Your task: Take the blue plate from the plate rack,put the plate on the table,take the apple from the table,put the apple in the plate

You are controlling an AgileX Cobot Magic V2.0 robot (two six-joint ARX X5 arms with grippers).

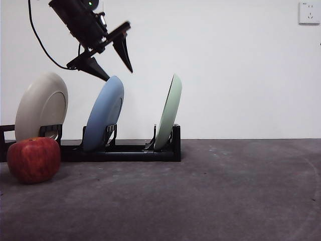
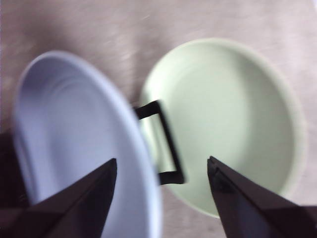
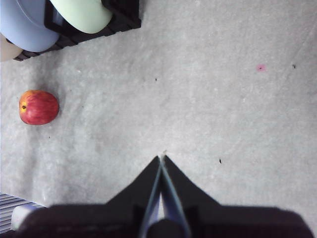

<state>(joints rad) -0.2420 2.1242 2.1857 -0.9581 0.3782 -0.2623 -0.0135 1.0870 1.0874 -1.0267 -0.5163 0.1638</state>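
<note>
Overhead – left claw [image 1: 114, 64], spread, above the matte, round blue plate [image 1: 104, 114].

**Plain white wall, one socket**

A bare white wall [image 1: 241, 75] fills the background, evenly lit. A white wall socket [image 1: 309, 12] sits at about 2 o'clock, near the top corner. A black cable [image 1: 40, 42] hangs at 10 o'clock.

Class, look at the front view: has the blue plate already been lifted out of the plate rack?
No, the blue plate stands leaning in the plate rack, with the open left gripper just above its rim.
</note>
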